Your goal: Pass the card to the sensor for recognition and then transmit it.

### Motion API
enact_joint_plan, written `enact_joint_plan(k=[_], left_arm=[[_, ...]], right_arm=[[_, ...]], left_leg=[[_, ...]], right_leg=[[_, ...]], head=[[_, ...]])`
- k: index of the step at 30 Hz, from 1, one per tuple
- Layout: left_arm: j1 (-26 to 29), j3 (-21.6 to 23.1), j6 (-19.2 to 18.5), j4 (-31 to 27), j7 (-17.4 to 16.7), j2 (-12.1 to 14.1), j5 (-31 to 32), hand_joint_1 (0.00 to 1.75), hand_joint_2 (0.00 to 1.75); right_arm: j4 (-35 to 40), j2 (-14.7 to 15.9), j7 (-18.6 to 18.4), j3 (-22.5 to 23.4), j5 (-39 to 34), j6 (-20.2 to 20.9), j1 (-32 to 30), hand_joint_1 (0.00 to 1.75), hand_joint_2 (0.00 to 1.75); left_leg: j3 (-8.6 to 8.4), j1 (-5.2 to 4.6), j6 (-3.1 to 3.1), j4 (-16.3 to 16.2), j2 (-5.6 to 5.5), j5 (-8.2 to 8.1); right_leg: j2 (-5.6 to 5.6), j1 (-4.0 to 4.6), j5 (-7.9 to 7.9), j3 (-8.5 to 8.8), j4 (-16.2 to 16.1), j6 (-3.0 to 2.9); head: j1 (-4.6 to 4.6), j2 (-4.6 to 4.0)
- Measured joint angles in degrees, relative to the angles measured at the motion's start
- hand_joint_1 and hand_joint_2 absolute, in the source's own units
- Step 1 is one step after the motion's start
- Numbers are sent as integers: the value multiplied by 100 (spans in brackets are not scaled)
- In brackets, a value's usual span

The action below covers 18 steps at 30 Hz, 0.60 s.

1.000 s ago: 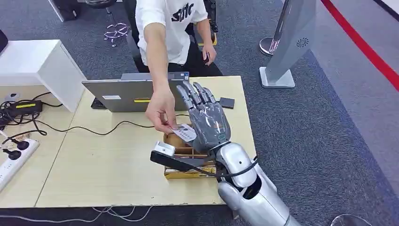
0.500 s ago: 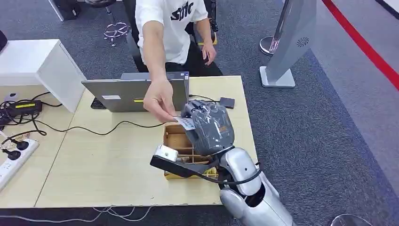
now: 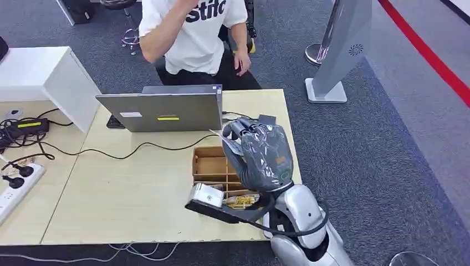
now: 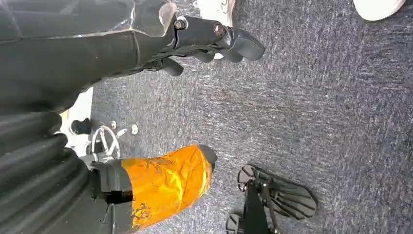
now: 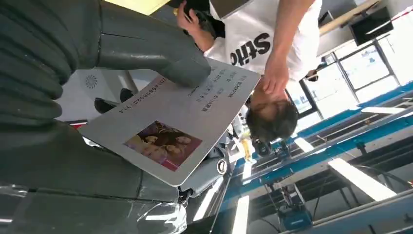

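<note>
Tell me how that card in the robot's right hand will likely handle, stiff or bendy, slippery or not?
The card looks flat and straight under the right hand's thumb, so it is probably stiff. It is thin, so likely light. Its smooth printed face could slip between the fingers if the hold loosens.

From the head view I get even, bright indoor light on the table (image 3: 138, 188) with only soft shadows, and the frame is fairly sharp. The right wrist view looks toward bright windows (image 5: 370, 73) and light strips — these blow out white, while the card (image 5: 175, 122) stays readable and the hand (image 5: 73, 97) is dark. On the left wrist view the carpet (image 4: 316, 107) is evenly lit, with glare on orange film (image 4: 168, 183).
</note>
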State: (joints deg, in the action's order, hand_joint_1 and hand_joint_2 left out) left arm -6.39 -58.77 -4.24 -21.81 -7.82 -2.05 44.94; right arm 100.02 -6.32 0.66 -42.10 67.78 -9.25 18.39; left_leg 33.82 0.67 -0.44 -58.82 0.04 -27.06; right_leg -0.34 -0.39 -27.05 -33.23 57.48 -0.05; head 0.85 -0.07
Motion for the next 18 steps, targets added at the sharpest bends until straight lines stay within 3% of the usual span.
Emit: enact_joint_plan(k=[7,9,13,15,18], left_arm=[[4,-33,-4,0,33,11,-17,0,175],[29,-68,-4,0,66,11,-22,0,175],[46,-188,-4,0,70,0,-59,0,175],[59,-266,-4,-17,68,-24,-72,0,175],[69,-341,-55,-61,30,-50,-61,0,175]], right_arm=[[211,39,11,77,133,-135,-232,175,175],[433,44,66,153,111,-317,-534,175,175],[844,92,519,567,-274,-627,-1397,175,175],[872,94,803,881,-549,-686,-1901,175,175],[598,96,925,1327,-816,-791,-2458,175,175]], left_leg=[[0,1,0,0,-2,0],[0,1,0,0,-3,-1],[0,0,-3,0,-6,-15],[0,-1,-1,0,-5,-17],[-1,0,-1,1,-2,-23]], right_leg=[[-4,0,-1,1,0,0],[-4,0,-3,0,0,-1],[-6,0,-14,3,-2,-1],[-6,0,-15,3,-3,-1],[-3,0,-16,4,-3,-1]], head=[[0,0],[0,0],[0,0],[0,0],[0,0]])
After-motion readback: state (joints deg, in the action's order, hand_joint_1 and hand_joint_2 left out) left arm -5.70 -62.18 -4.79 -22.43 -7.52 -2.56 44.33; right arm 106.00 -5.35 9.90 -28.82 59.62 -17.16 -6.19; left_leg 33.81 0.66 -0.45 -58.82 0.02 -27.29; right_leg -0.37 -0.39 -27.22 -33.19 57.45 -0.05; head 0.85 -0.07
